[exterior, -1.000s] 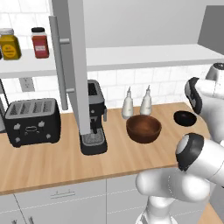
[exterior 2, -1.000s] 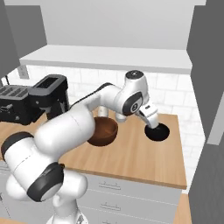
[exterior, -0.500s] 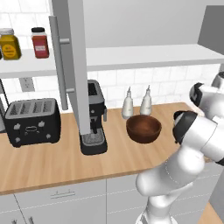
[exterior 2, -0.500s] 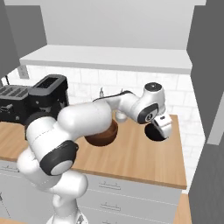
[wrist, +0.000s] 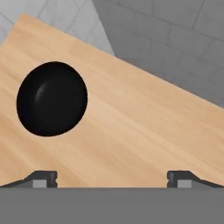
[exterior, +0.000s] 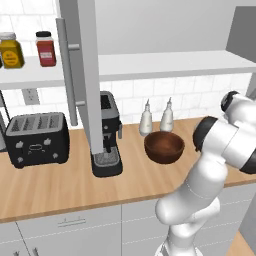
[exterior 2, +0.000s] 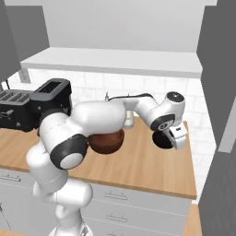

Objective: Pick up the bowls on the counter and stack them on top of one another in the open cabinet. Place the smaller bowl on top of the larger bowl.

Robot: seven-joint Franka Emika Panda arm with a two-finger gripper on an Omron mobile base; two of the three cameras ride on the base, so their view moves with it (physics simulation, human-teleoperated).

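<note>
Left base view: wide brown wooden bowl (exterior: 164,146) resting on the wood-grain counter (exterior: 60,182), just in front of two white bottles (exterior: 157,118) by the tiled wall. Left of it, black coffee machine (exterior: 107,135), then black toaster (exterior: 36,138). Tall grey cabinet door (exterior: 89,70) with bar handle swung out in front of the coffee machine; white shelf board (exterior: 165,65) of the open cabinet running above the bottles. Yellow jar (exterior: 10,50) and red jar (exterior: 45,48) on the shelf at far left. White arm bent across the right side, hiding the counter's right end.

Right base view: arm reaching over the brown bowl (exterior 2: 109,142) toward the counter's right end. Gripper (exterior 2: 177,139) pointing down, just to the right of the small black bowl (exterior 2: 161,140), which sits on the counter near the wall corner, well apart from the brown bowl. Contact with the bowl impossible to judge here.

Hand view: fingertips (wrist: 43,177) spread wide at the bottom corners, nothing between them. Black bowl (wrist: 51,98) upright on the wood, up and to the left, apart from both tips.
</note>
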